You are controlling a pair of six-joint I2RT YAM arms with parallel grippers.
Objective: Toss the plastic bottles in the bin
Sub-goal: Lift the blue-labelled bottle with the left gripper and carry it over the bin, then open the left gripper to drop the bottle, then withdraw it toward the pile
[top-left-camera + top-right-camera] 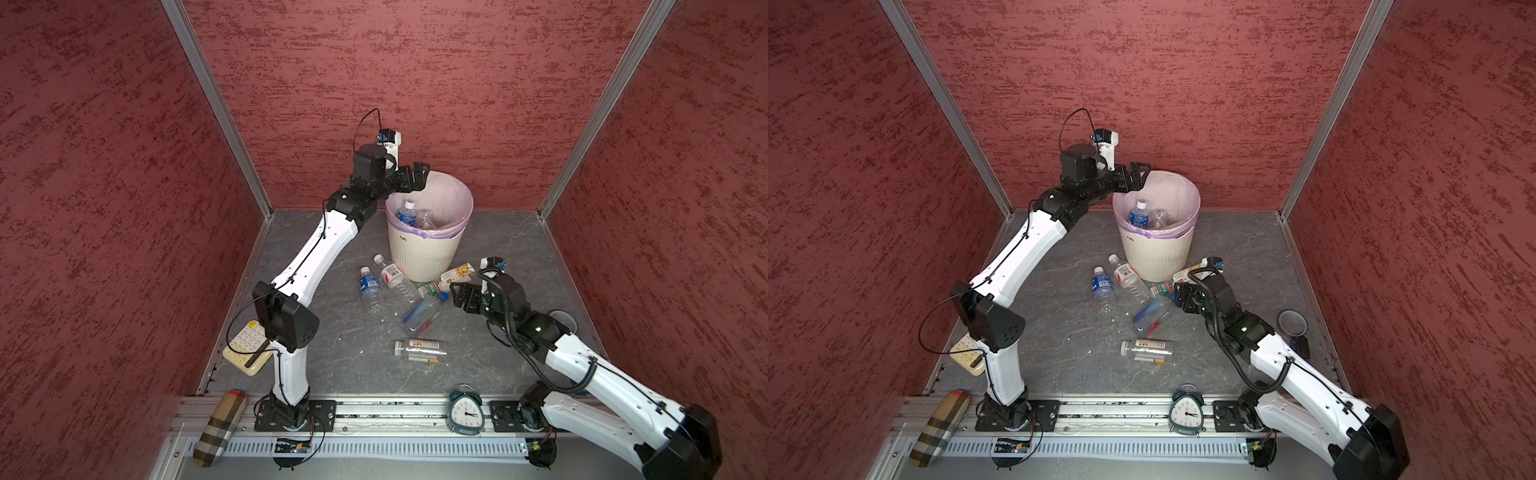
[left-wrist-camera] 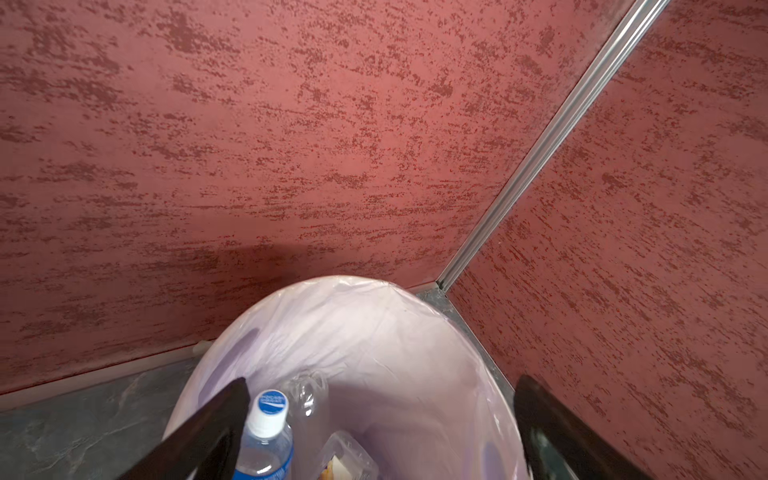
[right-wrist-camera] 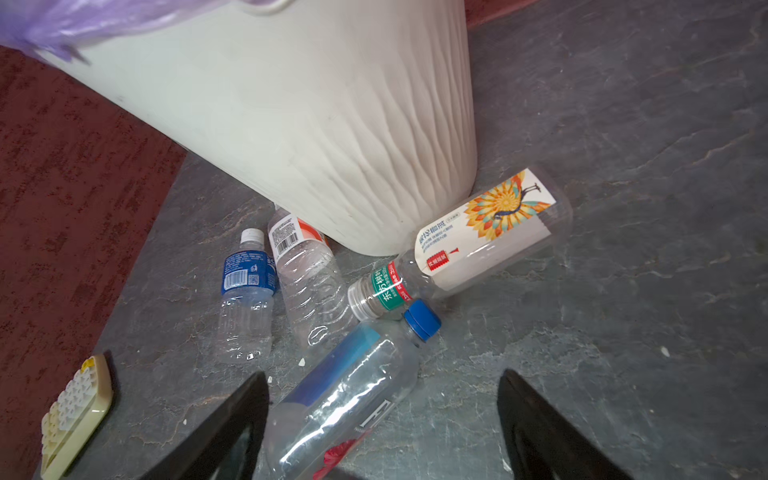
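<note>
On the bench [image 1: 332, 332] the white bin [image 1: 419, 253] stands near the back wall [image 1: 415, 83]. The left gripper [image 1: 419, 176] hangs over its rim, jaws wide apart, holding nothing. The right gripper [image 3: 382, 386], jaws apart too, is low over a blue-capped bottle [image 3: 345, 399]. More bottles [image 1: 390, 278] lie beside the bin and inside it.

Light soft, even, from above. Top views: wide-angle bend at edges, corners darker, detail slightly soft. Wrist views sharper. Faint shadow on the red wall [image 2: 257, 266] behind the bin [image 2: 374, 332]. White glare streaks on the blue-capped bottle [image 3: 353, 399]. Near the lens the claw fingers [image 3: 232, 432] are black, blurred.
</note>
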